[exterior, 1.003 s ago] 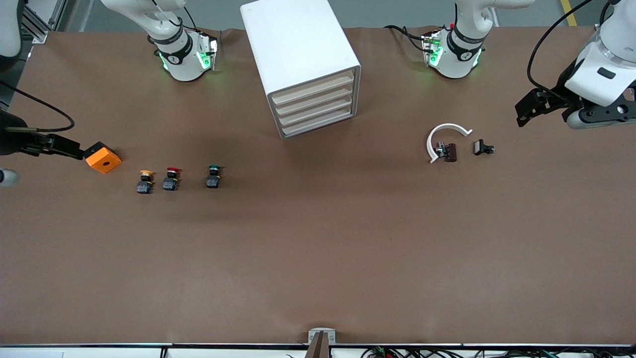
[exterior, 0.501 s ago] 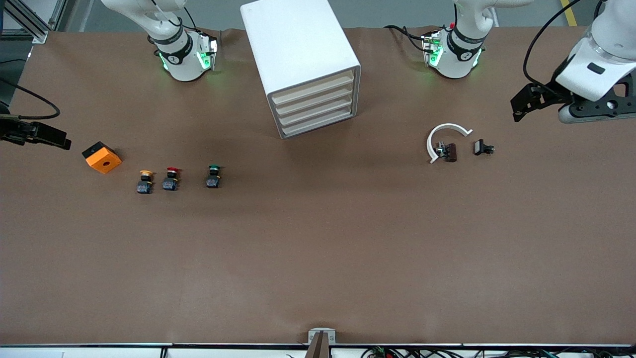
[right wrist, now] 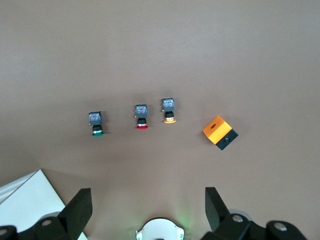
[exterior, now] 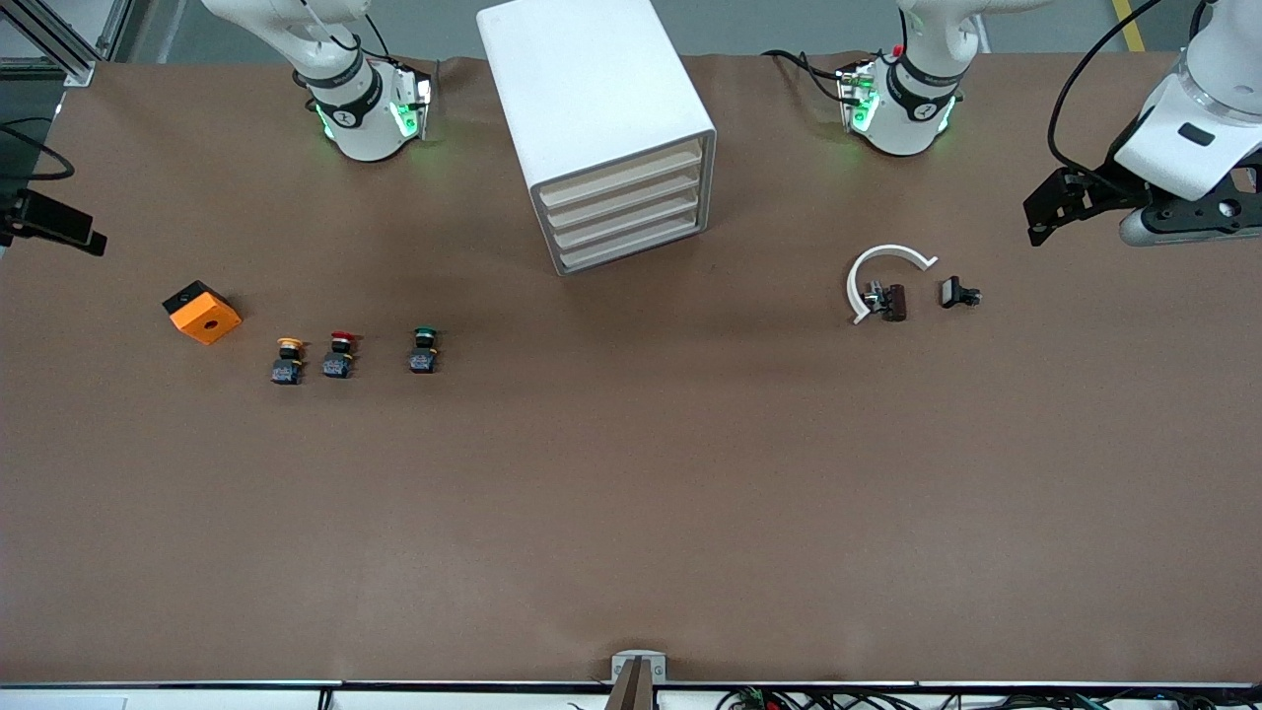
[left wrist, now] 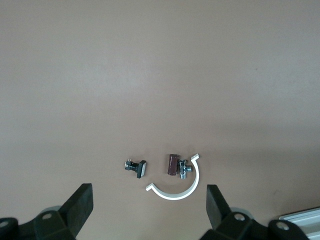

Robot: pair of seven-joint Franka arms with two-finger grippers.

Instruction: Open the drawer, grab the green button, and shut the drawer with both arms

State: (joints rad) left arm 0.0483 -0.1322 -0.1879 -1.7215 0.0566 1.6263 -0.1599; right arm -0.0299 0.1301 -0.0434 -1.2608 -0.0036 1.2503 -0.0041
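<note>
Wide bare table (exterior: 631, 513) lies nearer the camera than the green button (exterior: 424, 351) and closed drawers (exterior: 623, 202). The left gripper (exterior: 1047, 209) and right gripper (exterior: 59, 223) hang over the table's ends, fingers spread wide, holding nothing.

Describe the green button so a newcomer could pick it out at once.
Start at the white drawer cabinet, then look nearer the camera, toward the right arm's end. Three buttons stand in a row there, ending at an orange box. The green button is the one closest to the cabinet, apart from the red-capped and yellow-capped pair.

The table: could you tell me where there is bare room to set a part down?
The table is bare nearer the front camera than the green button and white clip. Crowded: the button row beside the orange box, and around the drawer cabinet.
</note>
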